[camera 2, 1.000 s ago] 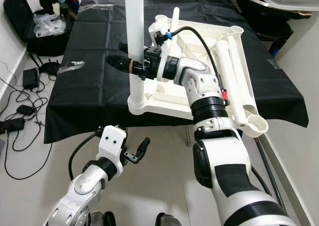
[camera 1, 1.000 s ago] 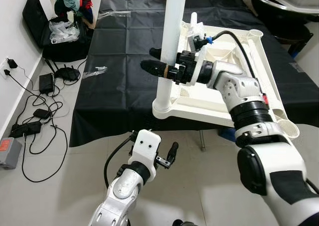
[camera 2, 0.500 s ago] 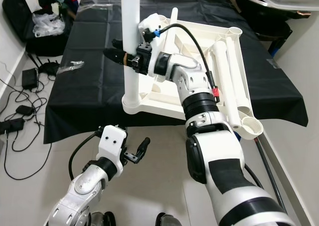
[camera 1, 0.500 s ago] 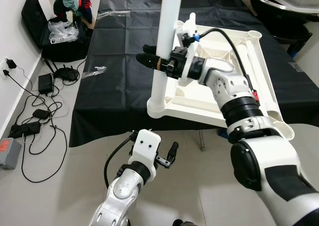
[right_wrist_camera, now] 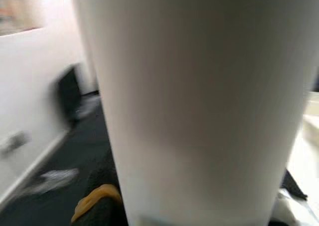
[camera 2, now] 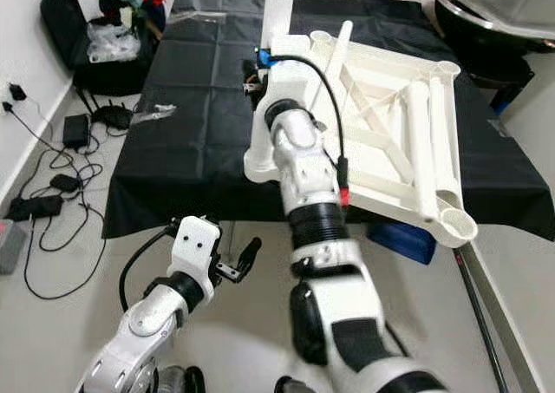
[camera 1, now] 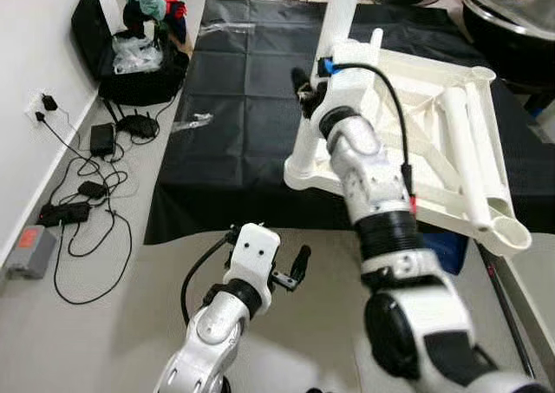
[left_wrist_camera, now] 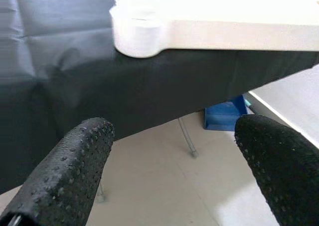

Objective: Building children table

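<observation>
cables (camera 1: 82,189) are lying along the wall at far left, beside the black cloth (camera 1: 234,107). left gripper (camera 1: 295,267) is hanging low in front, fingers (left_wrist_camera: 70,171) spread wide and holding nothing. moving right, the right gripper (camera 1: 308,89) is clamping the upright white leg (camera 1: 334,29) seated in the near-left corner socket of the upturned tabletop (camera 1: 408,150). compared with a second ago, the wrist is turning further round the leg, so the forearm is now pointing away from the camera; that suggests twisting it home. two spare legs (camera 1: 464,146) are lying on the right side.
</observation>
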### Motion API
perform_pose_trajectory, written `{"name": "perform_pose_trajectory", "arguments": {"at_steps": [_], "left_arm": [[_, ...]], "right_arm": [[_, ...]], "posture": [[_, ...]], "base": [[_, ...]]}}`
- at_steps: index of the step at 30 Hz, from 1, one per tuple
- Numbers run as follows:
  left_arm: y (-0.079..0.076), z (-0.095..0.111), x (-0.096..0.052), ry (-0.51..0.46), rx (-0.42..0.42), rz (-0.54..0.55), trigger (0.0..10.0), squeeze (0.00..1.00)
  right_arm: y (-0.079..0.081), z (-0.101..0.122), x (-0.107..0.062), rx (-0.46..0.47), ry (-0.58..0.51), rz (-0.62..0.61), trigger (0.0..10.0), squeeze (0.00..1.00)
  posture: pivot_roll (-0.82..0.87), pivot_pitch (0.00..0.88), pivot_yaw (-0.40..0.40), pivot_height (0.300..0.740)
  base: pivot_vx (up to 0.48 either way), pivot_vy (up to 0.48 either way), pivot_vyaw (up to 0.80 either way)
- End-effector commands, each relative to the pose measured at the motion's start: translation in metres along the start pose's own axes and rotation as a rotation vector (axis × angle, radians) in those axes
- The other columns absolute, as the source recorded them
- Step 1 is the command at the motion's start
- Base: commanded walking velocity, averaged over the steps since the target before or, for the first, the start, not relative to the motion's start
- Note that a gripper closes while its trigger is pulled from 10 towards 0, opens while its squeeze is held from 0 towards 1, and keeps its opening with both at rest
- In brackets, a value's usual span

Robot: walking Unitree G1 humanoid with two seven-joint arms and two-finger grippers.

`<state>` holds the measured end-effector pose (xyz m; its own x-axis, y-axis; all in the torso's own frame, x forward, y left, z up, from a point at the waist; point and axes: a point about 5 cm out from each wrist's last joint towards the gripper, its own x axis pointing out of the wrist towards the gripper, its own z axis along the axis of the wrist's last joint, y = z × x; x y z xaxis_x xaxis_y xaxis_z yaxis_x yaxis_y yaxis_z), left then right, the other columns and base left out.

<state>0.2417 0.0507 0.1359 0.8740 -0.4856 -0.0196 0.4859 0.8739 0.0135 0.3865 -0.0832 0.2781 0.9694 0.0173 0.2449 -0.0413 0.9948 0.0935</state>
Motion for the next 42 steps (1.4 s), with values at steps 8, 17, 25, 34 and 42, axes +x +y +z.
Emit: {"name": "perform_pose_trajectory", "arguments": {"at_steps": [8, 17, 25, 34, 42], "left_arm": [[0.000, -0.003, 0.000, 0.023, -0.001, 0.003, 10.0, 0.00], [0.000, -0.003, 0.001, 0.023, -0.002, 0.003, 10.0, 0.00], [0.000, -0.003, 0.001, 0.023, -0.004, 0.005, 10.0, 0.00], [0.001, -0.002, 0.001, 0.022, -0.005, 0.007, 10.0, 0.00], [0.000, -0.002, 0.000, 0.022, -0.010, 0.011, 10.0, 0.00]], "right_arm": [[0.006, -0.006, 0.000, 0.104, 0.033, 0.023, 10.0, 0.96], [0.007, -0.001, 0.001, 0.098, 0.036, 0.100, 10.0, 0.00], [0.013, 0.014, -0.002, 0.200, 0.079, 0.739, 10.0, 0.00], [0.004, 0.011, -0.009, 0.051, 0.095, 1.019, 10.0, 0.00], [0.004, 0.002, 0.006, 0.046, 0.146, 0.984, 10.0, 0.00]], "posture": [[0.13, 0.190, -0.066, 0.740], [0.13, 0.191, -0.065, 0.740], [0.13, 0.197, -0.066, 0.740], [0.13, 0.203, -0.067, 0.740], [0.13, 0.212, -0.070, 0.740]], "base": [[0.000, 0.000, 0.00], [0.000, 0.000, 0.00], [0.000, 0.000, 0.00], [0.000, 0.000, 0.00], [0.000, 0.000, 0.00]]}}
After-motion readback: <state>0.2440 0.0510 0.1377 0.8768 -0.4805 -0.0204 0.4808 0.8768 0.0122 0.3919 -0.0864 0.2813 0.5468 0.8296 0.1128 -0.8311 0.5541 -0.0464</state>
